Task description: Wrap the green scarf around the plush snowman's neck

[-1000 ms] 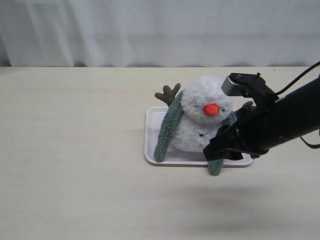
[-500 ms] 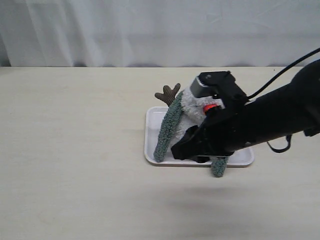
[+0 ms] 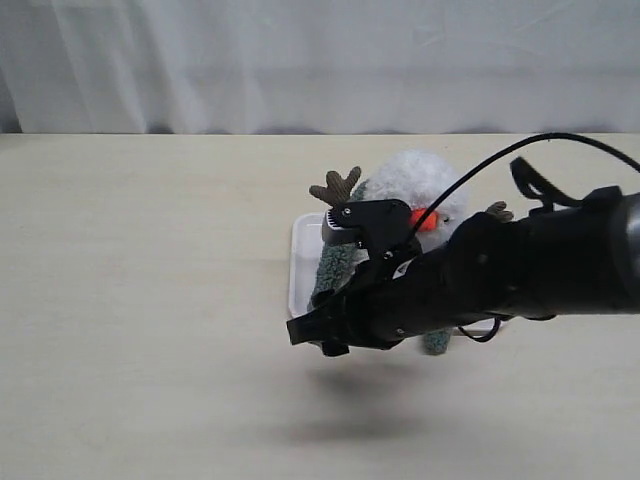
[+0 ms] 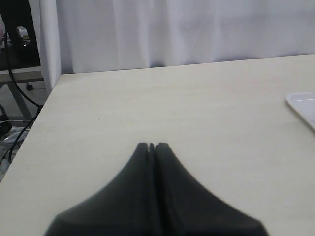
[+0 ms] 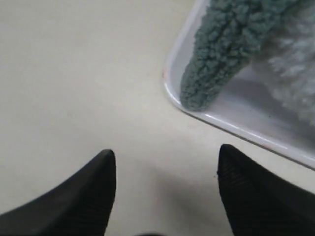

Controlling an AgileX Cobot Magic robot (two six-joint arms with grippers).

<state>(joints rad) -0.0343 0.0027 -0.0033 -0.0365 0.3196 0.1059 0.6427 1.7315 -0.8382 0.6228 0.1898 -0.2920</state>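
Hovering by the tray [image 5: 256, 105], the right end effector [image 5: 165, 162] is partly open, holding nothing. The scarf [image 5: 216, 59] is hanging down one side of the snowman [image 3: 415, 175]; gripping that end and crossing it over is probably coming next.

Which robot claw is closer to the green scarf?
The right. The right claw hovers open beside the tray corner where one end of the green scarf lies. The left claw is shut, far off over the table.

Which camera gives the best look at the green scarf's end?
The right wrist view: the green scarf appears close up, its rounded end lying in the white tray. The exterior view shows it partly hidden behind the right arm; the left wrist view shows none.
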